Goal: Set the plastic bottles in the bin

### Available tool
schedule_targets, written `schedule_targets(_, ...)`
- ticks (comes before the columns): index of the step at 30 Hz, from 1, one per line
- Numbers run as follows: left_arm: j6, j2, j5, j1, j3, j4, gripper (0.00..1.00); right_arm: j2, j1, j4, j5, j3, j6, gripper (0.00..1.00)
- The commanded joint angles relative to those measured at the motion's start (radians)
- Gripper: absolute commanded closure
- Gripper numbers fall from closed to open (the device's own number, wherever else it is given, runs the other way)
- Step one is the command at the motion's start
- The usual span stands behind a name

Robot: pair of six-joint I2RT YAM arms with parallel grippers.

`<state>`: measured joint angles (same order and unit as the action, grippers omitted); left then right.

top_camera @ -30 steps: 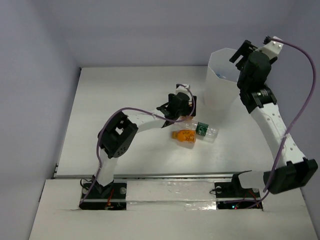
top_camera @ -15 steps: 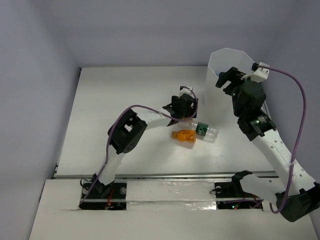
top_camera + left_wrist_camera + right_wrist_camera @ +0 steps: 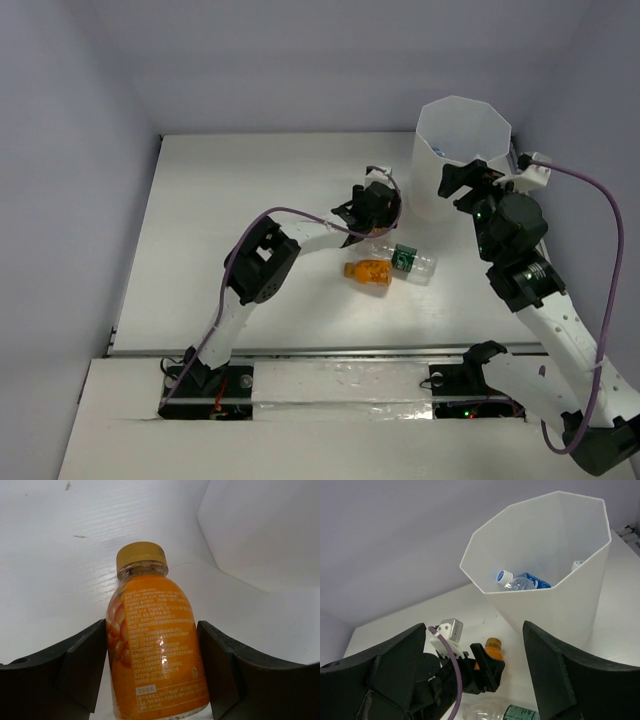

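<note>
The step in hand is the pickup of one orange-filled bottle (image 3: pixel 155 645), which is lying on its side on the bench (image 3: pixel 230 220) just left of the bin (image 3: pixel 432 190), near the centre of the overhead view. The left end effector (image 3: pixel 151 627) is straddling this bottle low on its labelled body, one finger on each side. The fingers are sitting right at the bottle's sides, but I cannot tell whether they are pressing on it or stand a hair apart from it.

The right end effector (image 3: pixel 474 630) is hanging with its fingers spread wide and nothing between them, just in front of the bin at the upper right of the overhead view.

By my reading, the next move is calling for a firm squeeze on the bottle, then a lift high enough to clear the bin's tall rim before carrying it over the opening. The right arm is sitting close to that path, so the two will likely need to keep apart.

Inside the bin, a clear bottle with a blue label and white cap (image 3: pixel 522 581) is lying against the far wall, and a second white cap (image 3: pixel 577 565) is showing at the right. Two more are lying on the bench below the left end effector: another orange bottle (image 3: pixel 370 271) and a clear bottle with a green label (image 3: pixel 405 260), touching or nearly so.
</note>
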<state>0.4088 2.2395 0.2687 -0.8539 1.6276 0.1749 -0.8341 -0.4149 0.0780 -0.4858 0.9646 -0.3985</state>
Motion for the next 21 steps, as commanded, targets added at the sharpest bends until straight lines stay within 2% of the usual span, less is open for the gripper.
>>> schedule_targets(1, -0.025, -0.131, 0.036, -0.004, -0.004, 0.086, 0.51, 0.044, -0.018, 0.000, 0.026, -0.032, -0.020, 0.17)
schedule_targets(6, -0.028, -0.320, 0.049, 0.019, -0.144, 0.175, 0.51, 0.153, -0.018, 0.023, 0.049, -0.101, -0.052, 0.22)
schedule_targets(8, -0.037, -0.429, 0.061, 0.030, -0.208, 0.199, 0.51, 0.213, -0.018, 0.026, 0.087, -0.147, -0.074, 0.39)
schedule_targets(9, -0.044, -0.470, 0.066, 0.030, -0.228, 0.230, 0.51, 0.230, -0.018, 0.031, 0.101, -0.161, -0.082, 0.54)
schedule_targets(12, -0.065, -0.612, 0.047, 0.030, -0.288, 0.300, 0.51, 0.277, -0.018, 0.049, 0.160, -0.223, -0.112, 0.70)
schedule_targets(16, -0.071, -0.710, -0.043, 0.030, -0.270, 0.363, 0.52, 0.273, -0.018, 0.000, 0.271, -0.322, -0.166, 0.72)
schedule_targets(19, -0.079, -0.681, -0.107, 0.030, -0.192, 0.406, 0.52, 0.256, -0.027, -0.033, 0.317, -0.387, -0.194, 0.72)
schedule_targets(21, -0.082, -0.637, -0.135, 0.030, -0.073, 0.393, 0.52, 0.262, -0.027, -0.046, 0.351, -0.411, -0.201, 0.72)
